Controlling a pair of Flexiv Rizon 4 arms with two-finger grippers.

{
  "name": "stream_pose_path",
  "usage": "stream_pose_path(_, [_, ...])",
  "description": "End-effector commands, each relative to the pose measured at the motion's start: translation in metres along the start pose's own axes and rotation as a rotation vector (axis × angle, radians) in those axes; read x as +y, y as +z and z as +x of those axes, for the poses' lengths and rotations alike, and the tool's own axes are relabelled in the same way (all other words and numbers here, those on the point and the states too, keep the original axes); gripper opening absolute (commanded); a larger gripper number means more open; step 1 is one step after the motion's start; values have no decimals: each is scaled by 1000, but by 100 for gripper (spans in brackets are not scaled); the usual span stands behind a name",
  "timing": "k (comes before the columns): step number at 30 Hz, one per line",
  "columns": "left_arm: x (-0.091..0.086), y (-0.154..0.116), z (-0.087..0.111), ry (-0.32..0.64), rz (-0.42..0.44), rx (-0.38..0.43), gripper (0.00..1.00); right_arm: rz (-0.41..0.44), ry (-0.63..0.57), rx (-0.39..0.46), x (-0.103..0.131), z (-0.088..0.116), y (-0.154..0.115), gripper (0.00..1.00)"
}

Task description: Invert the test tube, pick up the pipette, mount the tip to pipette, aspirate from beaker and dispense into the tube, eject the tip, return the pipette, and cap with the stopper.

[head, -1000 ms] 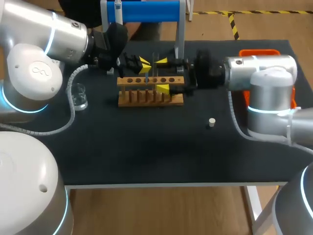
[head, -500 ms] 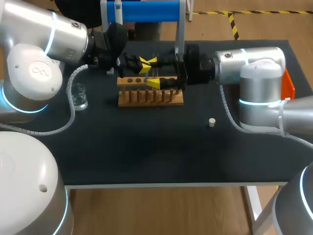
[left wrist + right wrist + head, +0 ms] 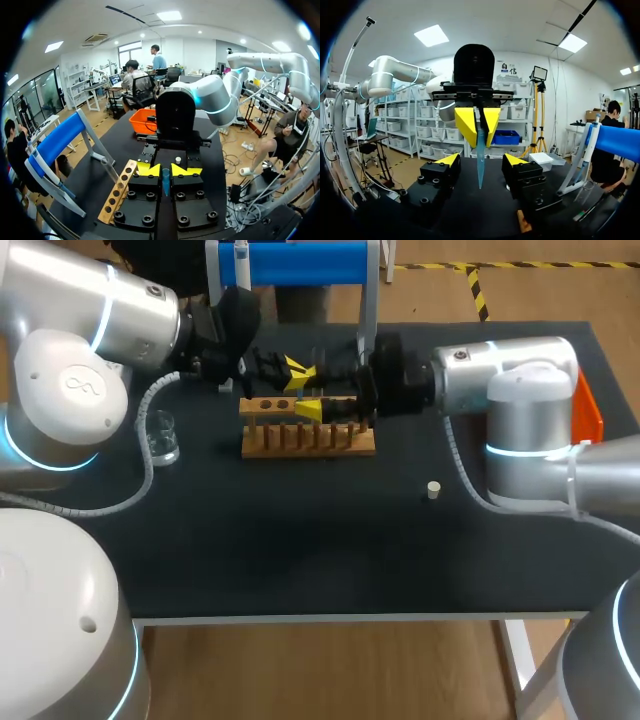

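The black table [image 3: 300, 540] has a wooden rack [image 3: 300, 440] on its far side. Near it, the left claw [image 3: 167, 170] pinches a thin blue tip [image 3: 165, 181], I think. The right claw [image 3: 481, 160] stands wide around it, hard to see from above.

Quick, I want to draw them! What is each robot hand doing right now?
Left gripper: closed, holding the thin blue tube.
Right gripper: open, holding nothing.
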State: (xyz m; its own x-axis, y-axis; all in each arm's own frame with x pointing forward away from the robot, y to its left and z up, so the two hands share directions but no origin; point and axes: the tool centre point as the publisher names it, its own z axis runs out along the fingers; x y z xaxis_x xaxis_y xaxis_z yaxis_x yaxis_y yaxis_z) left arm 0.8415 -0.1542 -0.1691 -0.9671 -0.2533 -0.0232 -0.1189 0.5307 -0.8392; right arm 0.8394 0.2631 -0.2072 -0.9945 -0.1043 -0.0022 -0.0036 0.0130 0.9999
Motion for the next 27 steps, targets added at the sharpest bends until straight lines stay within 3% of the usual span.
stream_pose_path(1, [-1, -2, -1, -1, -4, 4, 0, 4, 1, 5, 1, 1, 3, 53])
stream_pose_path(11, [-1, -2, -1, -1, -4, 4, 0, -3, -1, 9, 6, 4, 5, 45])
stream_pose_path(20, [-1, -2, -1, -1, -4, 4, 0, -1, -3, 14, 6, 6, 5, 0])
stream_pose_path(27, [-1, -2, -1, -1, -4, 4, 0, 4, -3, 16, 6, 7, 5, 0])
